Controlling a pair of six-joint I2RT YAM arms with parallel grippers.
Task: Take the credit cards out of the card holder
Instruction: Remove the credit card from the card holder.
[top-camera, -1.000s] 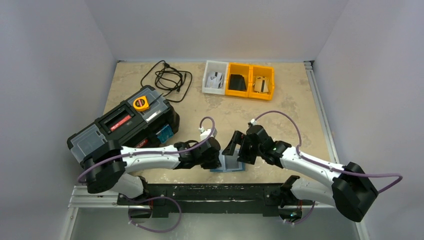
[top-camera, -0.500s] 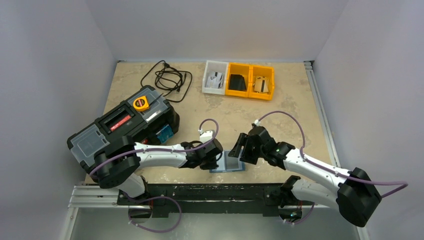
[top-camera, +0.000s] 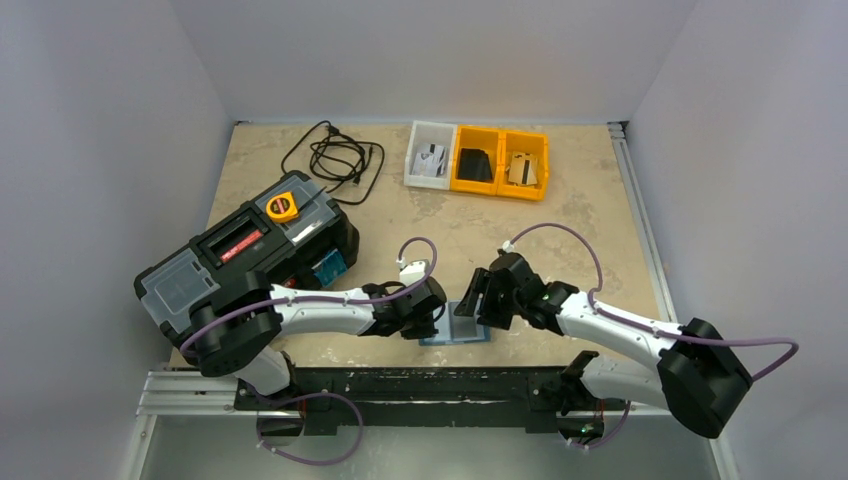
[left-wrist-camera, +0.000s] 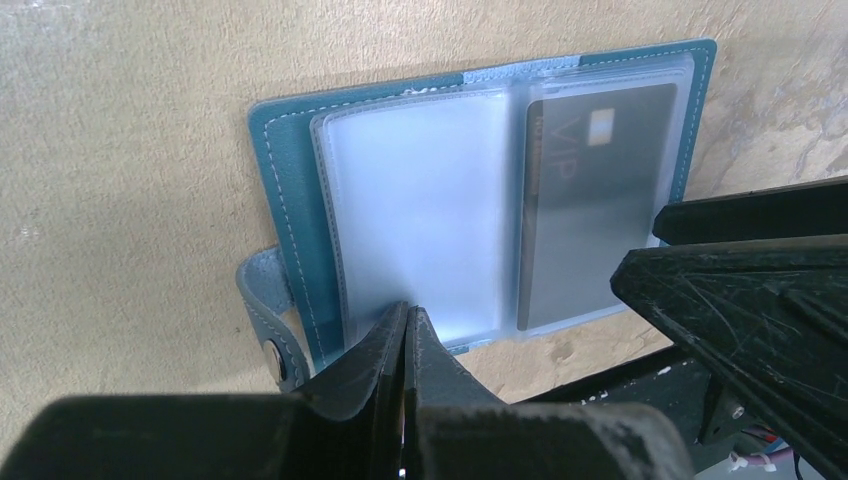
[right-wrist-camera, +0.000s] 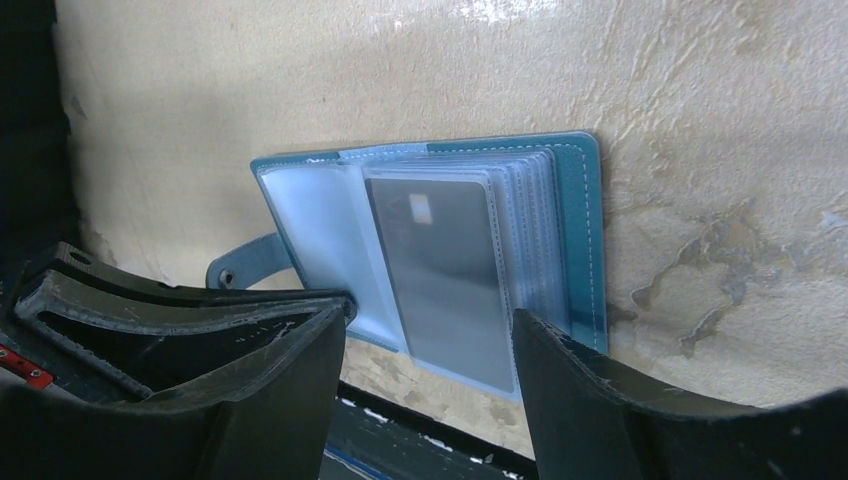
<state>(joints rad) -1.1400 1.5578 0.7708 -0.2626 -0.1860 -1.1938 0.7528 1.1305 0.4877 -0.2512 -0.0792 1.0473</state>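
The card holder (top-camera: 457, 326) lies open and flat near the table's front edge, teal outside (left-wrist-camera: 290, 200) with clear pockets inside. A dark grey credit card (left-wrist-camera: 595, 200) marked VIP sits in the right-hand pocket (right-wrist-camera: 445, 270). My left gripper (left-wrist-camera: 407, 312) is shut, its tips resting at the near edge of the empty left pocket. My right gripper (right-wrist-camera: 430, 335) is open, its fingers standing either side of the dark card's near end without touching it. From above, the left gripper (top-camera: 437, 318) and right gripper (top-camera: 478, 300) flank the holder.
At the back stand a white bin (top-camera: 430, 155) with a pale card, and two yellow bins, one (top-camera: 474, 165) with a black card, one (top-camera: 522, 168) with a tan card. A black toolbox (top-camera: 250, 255) sits left, a coiled black cable (top-camera: 335, 155) behind it.
The left gripper has closed fully and settled on the holder's left page. The right gripper's jaws have narrowed from their widest and it has come down close over the right page.
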